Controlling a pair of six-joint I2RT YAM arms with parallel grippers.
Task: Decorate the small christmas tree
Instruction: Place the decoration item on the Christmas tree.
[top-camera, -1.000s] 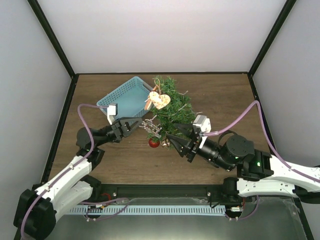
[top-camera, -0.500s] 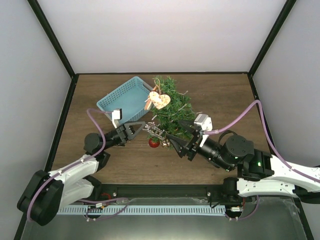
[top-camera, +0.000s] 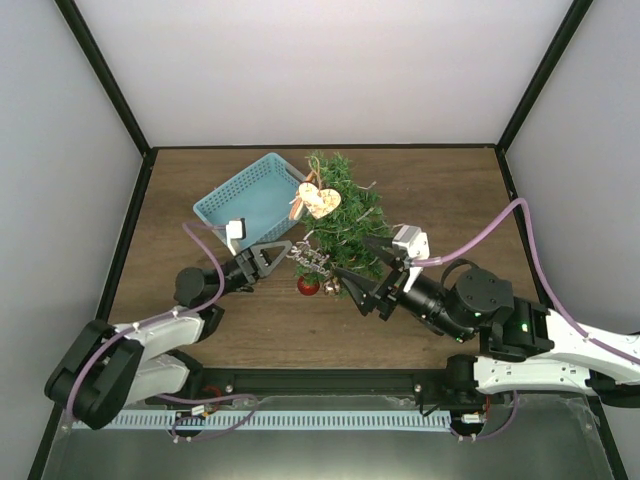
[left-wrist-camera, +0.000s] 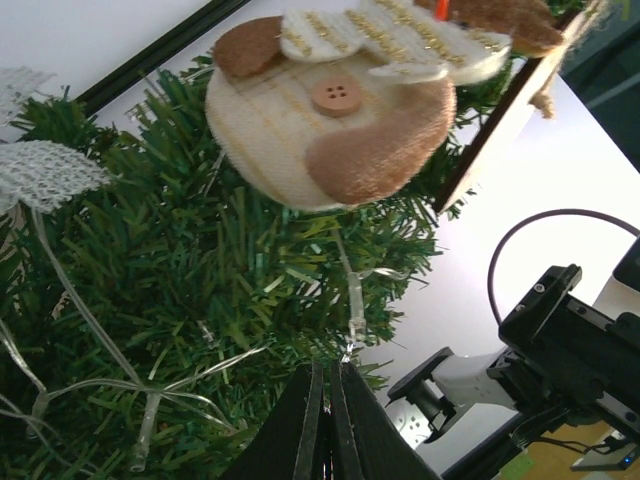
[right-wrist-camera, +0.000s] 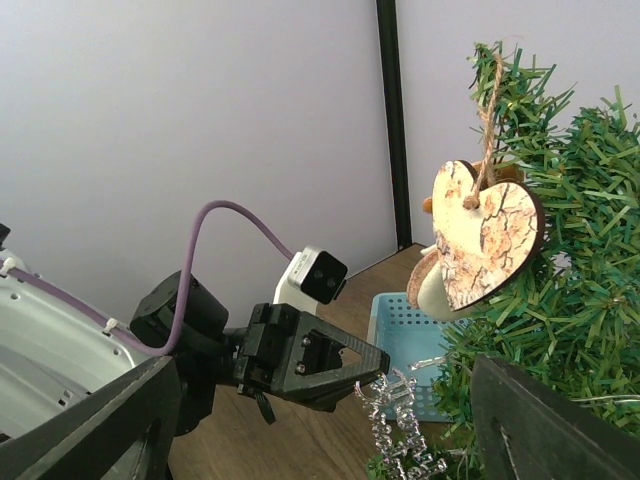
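The small christmas tree (top-camera: 345, 212) stands at mid-table, also filling the left wrist view (left-wrist-camera: 150, 300) and rising at the right of the right wrist view (right-wrist-camera: 570, 300). A wooden heart (right-wrist-camera: 487, 235) and a fabric heart with a button (left-wrist-camera: 330, 115) hang on it. My left gripper (top-camera: 289, 248) is at the tree's left side, shut on the loop of a silver glitter ornament (right-wrist-camera: 400, 425) that dangles below its tips (left-wrist-camera: 328, 395). My right gripper (top-camera: 358, 262) stands open at the tree's near side, nothing between its fingers (right-wrist-camera: 90, 430).
A light-blue plastic basket (top-camera: 250, 193) lies left of the tree, behind the left gripper. A red ball (top-camera: 308, 287) and a small gold bell (top-camera: 331, 288) sit low at the tree's near side. White walls and a black frame enclose the table.
My left gripper has moved right, closer to the tree, with the silver ornament at its tips. My right gripper's jaws have spread wider.
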